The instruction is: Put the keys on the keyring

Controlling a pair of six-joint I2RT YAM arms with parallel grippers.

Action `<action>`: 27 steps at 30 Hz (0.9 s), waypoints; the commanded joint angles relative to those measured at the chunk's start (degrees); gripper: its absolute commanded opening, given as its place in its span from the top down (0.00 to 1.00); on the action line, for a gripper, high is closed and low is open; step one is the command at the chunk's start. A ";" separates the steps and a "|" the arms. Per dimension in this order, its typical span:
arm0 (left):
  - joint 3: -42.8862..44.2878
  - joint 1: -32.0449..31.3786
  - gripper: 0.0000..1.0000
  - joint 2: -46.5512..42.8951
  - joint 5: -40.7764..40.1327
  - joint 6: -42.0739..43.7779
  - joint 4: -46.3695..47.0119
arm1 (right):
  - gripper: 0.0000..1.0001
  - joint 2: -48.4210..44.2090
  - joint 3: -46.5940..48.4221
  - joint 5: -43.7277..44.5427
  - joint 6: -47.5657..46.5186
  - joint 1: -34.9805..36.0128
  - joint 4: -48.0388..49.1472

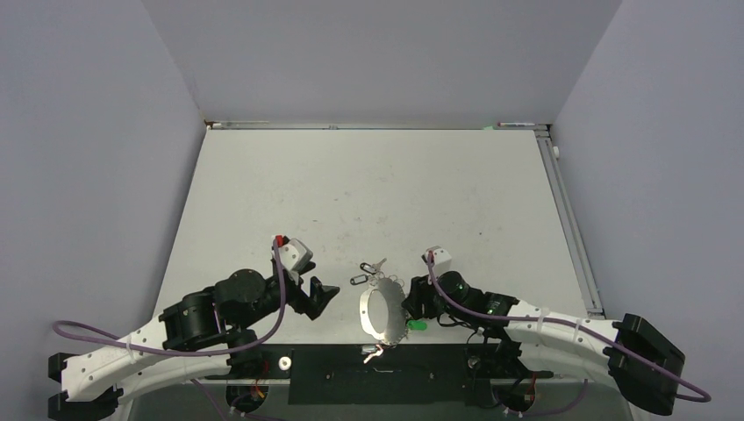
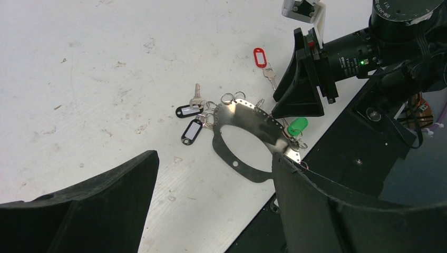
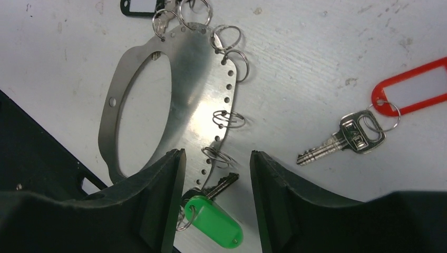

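The step in hand looks like picking up a key to thread it; gripping the metal bow rather than the loose tag should steady it. The keyring (image 3: 195, 89), a flat silvery plate edged with small split rings, lies on the white bench (image 3: 305, 47); the right pincer (image 3: 217, 155) hangs over its edge, moderately parted and empty; the green-tagged key (image 3: 213, 226) lies just below it and the red-tagged key (image 3: 342, 139) off to one side; the left pincer (image 2: 215, 157) gapes wide, empty.
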 commanded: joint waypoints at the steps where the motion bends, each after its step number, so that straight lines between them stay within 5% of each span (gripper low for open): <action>1: 0.11 -0.18 0.24 -0.62 0.86 -0.22 0.96 | 0.51 -3.84 -2.82 3.86 4.88 -0.13 4.49; 8: -0.50 -0.09 0.25 0.36 -0.35 -0.67 2.02 | 0.53 -10.27 -4.06 11.98 13.75 -0.24 3.77; 17: 0.92 0.10 0.27 13.31 -6.36 -1.73 8.04 | 0.59 -1.91 6.89 18.73 23.07 -0.22 -10.90; 22: -4.91 -0.17 0.25 23.55 -6.41 3.85 30.67 | 0.44 -2.10 11.84 26.50 26.65 -0.25 -21.94; 27: -1.85 -0.09 0.28 35.62 2.91 12.57 38.92 | 0.26 -9.02 16.05 34.47 28.20 -0.50 -33.51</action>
